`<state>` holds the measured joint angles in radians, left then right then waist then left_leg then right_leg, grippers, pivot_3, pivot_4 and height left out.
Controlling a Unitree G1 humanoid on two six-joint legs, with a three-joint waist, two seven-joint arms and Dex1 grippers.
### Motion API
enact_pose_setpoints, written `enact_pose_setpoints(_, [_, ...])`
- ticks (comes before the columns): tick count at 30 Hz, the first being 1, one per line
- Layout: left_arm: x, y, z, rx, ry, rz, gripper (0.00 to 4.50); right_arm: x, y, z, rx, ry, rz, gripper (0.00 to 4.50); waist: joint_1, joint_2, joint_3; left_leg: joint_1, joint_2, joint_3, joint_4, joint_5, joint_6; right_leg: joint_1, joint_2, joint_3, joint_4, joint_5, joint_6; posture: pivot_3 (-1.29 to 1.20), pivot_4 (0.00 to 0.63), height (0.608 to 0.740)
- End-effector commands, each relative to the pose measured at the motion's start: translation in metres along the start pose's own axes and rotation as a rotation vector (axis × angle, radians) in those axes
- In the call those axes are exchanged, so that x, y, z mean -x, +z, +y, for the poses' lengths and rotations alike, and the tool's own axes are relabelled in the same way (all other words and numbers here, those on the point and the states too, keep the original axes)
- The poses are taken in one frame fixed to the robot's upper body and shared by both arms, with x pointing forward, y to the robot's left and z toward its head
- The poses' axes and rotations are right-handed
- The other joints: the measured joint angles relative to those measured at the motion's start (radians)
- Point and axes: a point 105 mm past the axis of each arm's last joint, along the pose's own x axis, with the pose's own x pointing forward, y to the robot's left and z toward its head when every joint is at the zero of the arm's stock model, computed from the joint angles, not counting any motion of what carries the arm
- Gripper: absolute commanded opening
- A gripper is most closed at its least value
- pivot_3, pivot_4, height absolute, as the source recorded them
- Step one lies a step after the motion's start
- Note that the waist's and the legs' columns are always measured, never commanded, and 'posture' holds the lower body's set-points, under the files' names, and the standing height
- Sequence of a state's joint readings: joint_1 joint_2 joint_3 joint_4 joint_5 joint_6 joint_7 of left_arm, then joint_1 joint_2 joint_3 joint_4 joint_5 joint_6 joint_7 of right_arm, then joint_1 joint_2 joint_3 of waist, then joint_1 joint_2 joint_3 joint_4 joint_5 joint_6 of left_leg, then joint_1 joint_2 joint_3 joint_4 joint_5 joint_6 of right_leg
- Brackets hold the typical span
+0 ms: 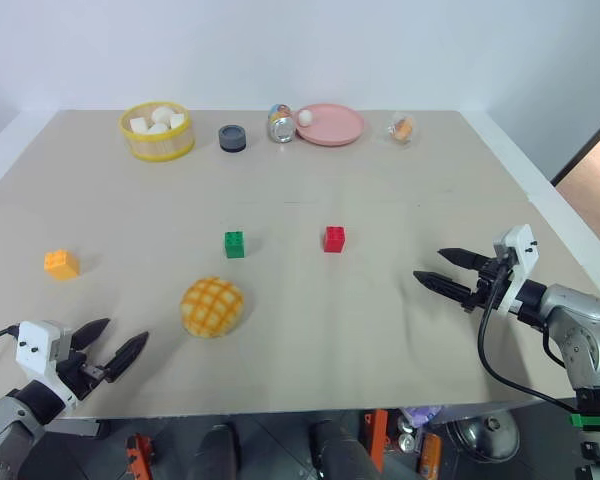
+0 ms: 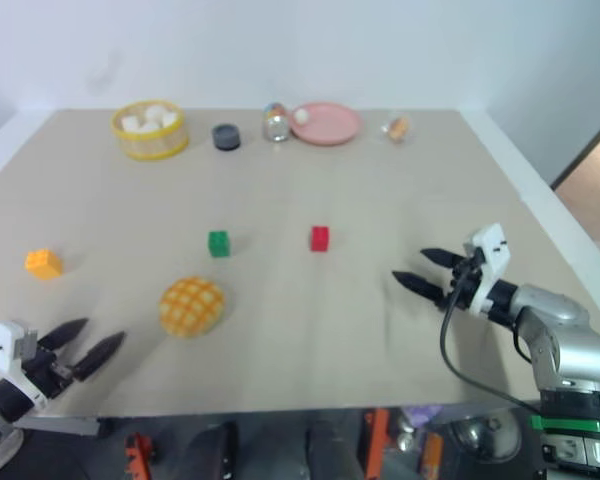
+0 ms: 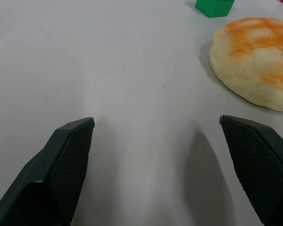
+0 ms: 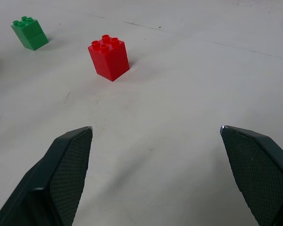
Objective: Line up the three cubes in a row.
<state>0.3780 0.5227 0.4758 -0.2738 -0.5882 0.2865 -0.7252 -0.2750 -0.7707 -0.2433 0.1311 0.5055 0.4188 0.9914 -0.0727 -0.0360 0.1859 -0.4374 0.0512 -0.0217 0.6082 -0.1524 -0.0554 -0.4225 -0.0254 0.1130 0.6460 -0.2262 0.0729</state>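
Currently, by view:

Head view, cubes: orange-yellow cube [image 1: 61, 264] sits far to the robot's left on the table [image 1: 310, 330]; green cube [image 1: 234, 244] near the middle; red cube [image 1: 334, 239] to its right, well apart. Green and red lie roughly level with each other; orange-yellow sits slightly nearer the robot.
Head view, bun: yellow checkered bun [image 1: 212, 306] in front of the green cube, apart from it.
Head view, far edge: yellow basket [image 1: 157, 131] with white chunks, dark round cap [image 1: 233, 137], small can [image 1: 281, 124], pink plate [image 1: 331, 125], small wrapped item [image 1: 402, 127].
Head view, left tool [image 1: 108, 345]: fingers spread wide, empty, over the near table edge left of the bun.
Head view, right tool [image 1: 442, 271]: fingers spread wide, empty, to the right of the red cube and pointing toward it.
Left wrist view: both fingers [image 3: 66, 162] wide apart above bare table; bun and a corner of the green cube ahead.
Right wrist view: fingers [image 4: 68, 165] wide apart, nothing between them; red cube ahead, studs up, green cube beyond it.
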Motion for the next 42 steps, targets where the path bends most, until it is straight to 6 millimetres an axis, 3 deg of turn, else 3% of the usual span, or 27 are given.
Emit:
enact_pose_setpoints(1, [0.001,0.012,0.005,-0.029,0.002,-0.026,4.40,0.007,0.017,-0.007,0.042,-0.020,-0.031,4.50,0.000,0.000,0.000,0.000,0.000,0.000,0.000,0.000,0.000,0.000,0.000,0.000,0.000,0.000,0.000,0.00,0.150,0.740])
enact_pose_setpoints(7, [-0.003,0.029,-0.003,-0.039,-0.066,-0.057,4.40,0.009,0.019,-0.006,0.048,0.001,-0.019,4.50,-0.001,0.000,0.000,0.000,0.000,0.000,0.000,0.000,0.000,0.000,0.000,0.000,0.000,0.000,0.000,0.00,0.150,0.740])
enact_pose_setpoints(11, [-0.011,0.047,-0.027,-0.049,-0.214,-0.041,4.40,0.008,0.025,0.004,0.065,0.072,-0.005,4.50,-0.002,0.000,0.000,0.000,0.000,0.000,0.000,0.000,0.000,0.000,0.000,0.000,0.000,0.000,0.000,0.00,0.150,0.740])
enact_pose_setpoints(15, [-0.017,0.058,-0.050,-0.092,-0.362,0.010,4.40,0.007,0.031,0.023,0.094,0.191,0.019,4.50,-0.002,0.000,0.000,0.000,0.000,0.000,0.000,0.000,0.000,0.000,0.000,0.000,0.001,0.000,0.000,0.00,0.150,0.740])
enact_pose_setpoints(22, [-0.029,0.064,-0.069,-0.210,-0.533,0.105,4.40,0.003,0.048,0.065,0.164,0.411,0.049,4.50,-0.002,0.001,0.000,0.000,0.001,0.000,0.000,0.000,0.000,0.000,0.001,0.000,0.002,0.000,0.000,0.00,0.150,0.740])
enact_pose_setpoints(27, [-0.053,0.054,-0.068,-0.261,-0.561,0.142,4.40,-0.004,0.050,0.091,0.211,0.504,0.055,4.50,-0.001,0.001,0.000,0.000,0.001,0.000,0.000,0.000,0.000,-0.001,0.001,0.000,0.002,0.000,0.000,0.00,0.150,0.740])
enact_pose_setpoints(35, [-0.086,0.033,-0.054,-0.293,-0.524,0.149,4.40,-0.008,0.053,0.094,0.198,0.469,0.010,4.50,0.001,0.001,0.000,0.000,0.001,0.000,0.001,0.000,0.000,0.000,0.001,-0.001,0.002,0.000,0.000,0.00,0.150,0.740])
enact_pose_setpoints(40, [-0.091,0.023,-0.065,-0.284,-0.585,0.165,4.40,-0.004,0.053,0.095,0.192,0.451,0.006,4.50,0.005,0.001,-0.001,0.000,0.000,-0.001,0.001,0.001,0.001,0.001,0.001,-0.001,0.003,0.000,0.001,0.00,0.150,0.740])
enact_pose_setpoints(42, [-0.089,0.017,-0.074,-0.287,-0.641,0.185,3.86,-0.004,0.055,0.094,0.196,0.441,-0.001,4.50,0.007,0.001,-0.001,0.000,0.000,-0.001,0.003,0.001,0.001,0.002,0.001,-0.001,0.003,0.001,0.001,0.00,0.150,0.740])
